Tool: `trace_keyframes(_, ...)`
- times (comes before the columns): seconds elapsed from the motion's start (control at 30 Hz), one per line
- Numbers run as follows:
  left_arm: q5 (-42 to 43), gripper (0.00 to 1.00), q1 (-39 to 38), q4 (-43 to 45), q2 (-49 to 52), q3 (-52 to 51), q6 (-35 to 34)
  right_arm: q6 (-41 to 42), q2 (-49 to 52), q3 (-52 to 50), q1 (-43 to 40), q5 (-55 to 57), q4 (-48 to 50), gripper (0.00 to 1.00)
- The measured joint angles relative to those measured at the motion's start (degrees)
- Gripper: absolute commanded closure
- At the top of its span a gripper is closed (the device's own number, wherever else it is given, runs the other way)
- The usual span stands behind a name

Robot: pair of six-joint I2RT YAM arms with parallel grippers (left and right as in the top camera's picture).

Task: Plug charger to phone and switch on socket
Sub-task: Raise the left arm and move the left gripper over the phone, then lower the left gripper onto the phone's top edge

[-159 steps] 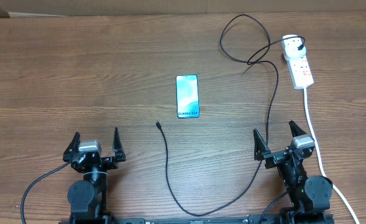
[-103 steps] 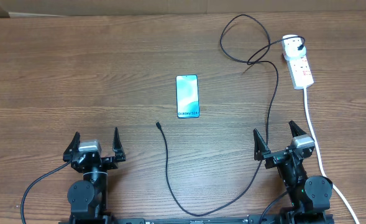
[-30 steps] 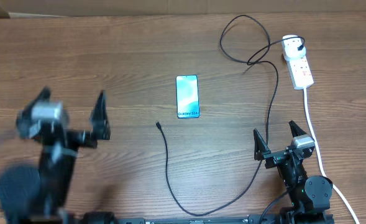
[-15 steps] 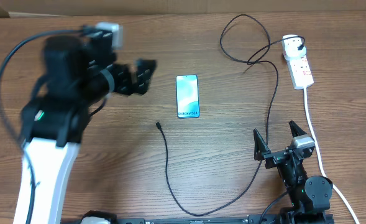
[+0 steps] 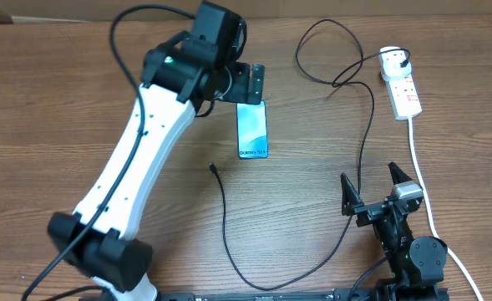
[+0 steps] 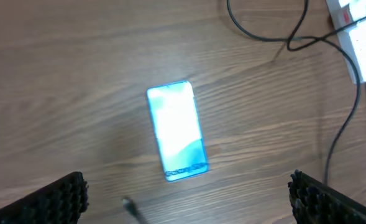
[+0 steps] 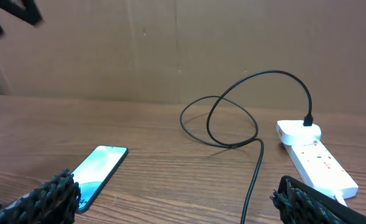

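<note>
The phone (image 5: 252, 130) lies screen up in the middle, and the black tip of the charger (image 5: 225, 217) is close by on its near-left, not touching. The socket (image 5: 403, 88) is far right. The left gripper (image 5: 250, 84) hangs over the phone's far end, fingers apart; the right gripper (image 5: 368, 176), near right, is apart too.

Bare table (image 5: 45, 109) flanks phone (image 5: 252, 134) — charger (image 5: 225, 213) near

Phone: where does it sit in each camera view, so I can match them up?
Overhead: phone just above centre, screen up.
Left wrist: phone mid-frame.
Right wrist: phone lower left, lying flat.
Shared landmark: the white power strip, to the phone's right in all three.
</note>
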Motion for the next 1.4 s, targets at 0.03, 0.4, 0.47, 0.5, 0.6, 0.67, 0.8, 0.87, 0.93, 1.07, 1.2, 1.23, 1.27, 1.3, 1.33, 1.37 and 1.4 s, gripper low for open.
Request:
trace_keyframes(0.03, 0.57, 0.0, 0.0, 0.35, 0.76, 0.0, -2.05, 0.0, 0.0, 0.0, 0.0, 0.0, 0.0, 0.0)
trace_keyframes(0.4, 0.81, 0.0, -0.22, 1.44, 8.24, 0.02, -20.33, -0.02, 0.0, 0.02, 0.0, 0.02, 0.04, 0.0)
trace_keyframes(0.47, 0.94, 0.0, -0.33, 1.42, 10.23, 0.02, -21.46, 0.0, 0.0, 0.02, 0.0, 0.0, 0.02, 0.0)
trace_keyframes(0.5, 1.27, 0.0, -0.33, 1.42, 11.06, 0.02, -21.7, 0.02, 0.0, 0.02, 0.02, 0.0, 0.04, 0.0)
trace_keyframes(0.6, 2.47, 0.0, -0.33, 1.66, 13.16, 0.02, -21.75, 0.0, 0.0, 0.0, 0.0, 0.0, 0.0, 0.0)
trace_keyframes(0.67, 2.91, 0.0, -0.42, 2.67, 14.69, 0.02, -21.18, -0.02, 0.0, 0.02, 0.0, 0.0, 0.02, 0.0)
trace_keyframes(0.8, 2.95, 0.0, -1.33, 4.22, 17.22, 0.02, -19.56, 0.02, 0.0, 0.0, 0.02, 0.02, 0.02, 0.0)
trace_keyframes(0.87, 2.95, 0.0, -1.86, 4.39, 18.16, 0.02, -18.56, 0.0, 0.0, 0.0, 0.0, 0.0, 0.02, 0.0)
trace_keyframes(0.93, 2.95, 0.0, -2.4, 4.48, 19.04, 0.02, -16.96, 0.02, 0.0, 0.02, 0.0, 0.0, 0.0, 0.0)
trace_keyframes(1.07, 2.47, 0.0, -2.93, 4.46, 20.11, 0.02, -14.84, -0.02, 0.0, 0.02, 0.0, 0.0, 0.04, 0.0)
trace_keyframes(1.2, 2.05, 0.0, -2.93, 4.46, 20.83, 0.02, -13.94, 0.02, 0.0, 0.02, 0.0, 0.0, 0.02, 0.0)
trace_keyframes(1.23, 2.03, 0.0, -2.93, 4.46, 20.96, 0.02, -13.77, 0.02, 0.0, 0.02, 0.0, 0.0, 0.02, 0.0)
trace_keyframes(1.27, 1.92, 0.0, -2.93, 4.46, 21.09, 0.02, -13.57, 0.02, 0.0, 0.0, 0.0, 0.02, 0.0, 0.0)
trace_keyframes(1.3, 1.81, 0.0, -2.93, 4.46, 21.27, 0.04, -13.55, 0.02, 0.0, 0.02, 0.0, 0.0, 0.02, 0.0)
trace_keyframes(1.33, 1.79, 0.0, -2.93, 4.46, 21.44, 0.04, -13.55, 0.0, 0.0, 0.0, 0.02, 0.0, 0.02, 0.0)
trace_keyframes(1.37, 1.77, 0.0, -2.93, 4.46, 21.7, 0.04, -13.53, 0.02, 0.0, 0.02, 0.0, 0.0, 0.0, 0.0)
trace_keyframes(1.4, 1.75, 0.0, -2.93, 4.46, 22.01, 0.07, -13.55, 0.0, 0.0, 0.02, 0.0, -0.02, 0.0, 0.0)
